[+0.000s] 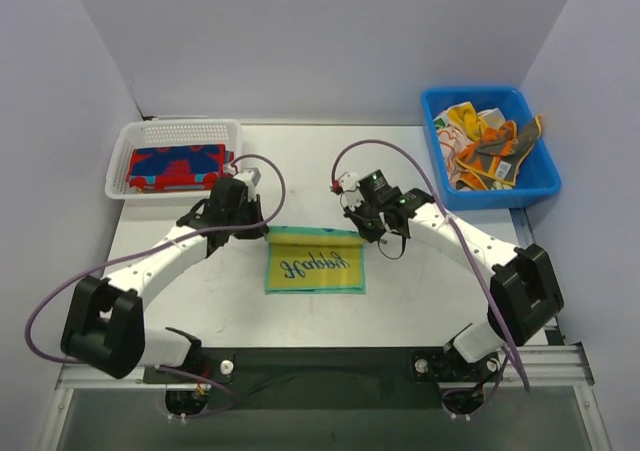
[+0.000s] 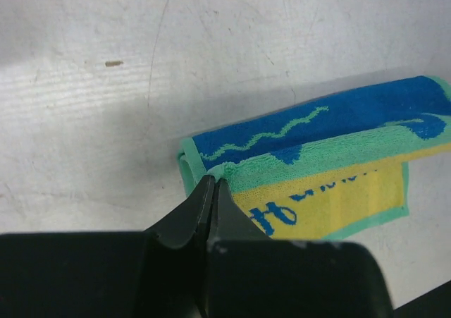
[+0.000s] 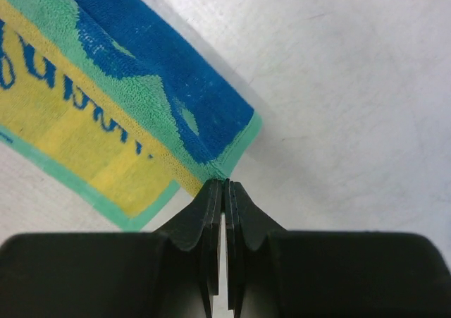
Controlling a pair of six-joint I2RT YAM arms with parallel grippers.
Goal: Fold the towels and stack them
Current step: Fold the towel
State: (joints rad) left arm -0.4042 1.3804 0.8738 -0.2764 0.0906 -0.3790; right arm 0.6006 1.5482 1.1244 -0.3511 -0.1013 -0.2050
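A yellow towel (image 1: 315, 261) with a teal border and blue lettering lies flat at the table's middle. Its far edge is lifted and turned over, showing a blue and teal underside (image 2: 331, 117) (image 3: 151, 71). My left gripper (image 1: 250, 223) (image 2: 213, 180) is shut on the towel's far left corner. My right gripper (image 1: 366, 229) (image 3: 224, 182) is shut on the far right corner. A folded red-and-blue towel (image 1: 178, 166) rests in the white mesh basket (image 1: 180, 128). Several crumpled towels (image 1: 485, 146) fill the blue bin (image 1: 540, 183).
The basket stands at the back left and the bin at the back right, both beyond the arms. Cables loop from each wrist over the table. A dark rail runs along the near edge at the arm bases.
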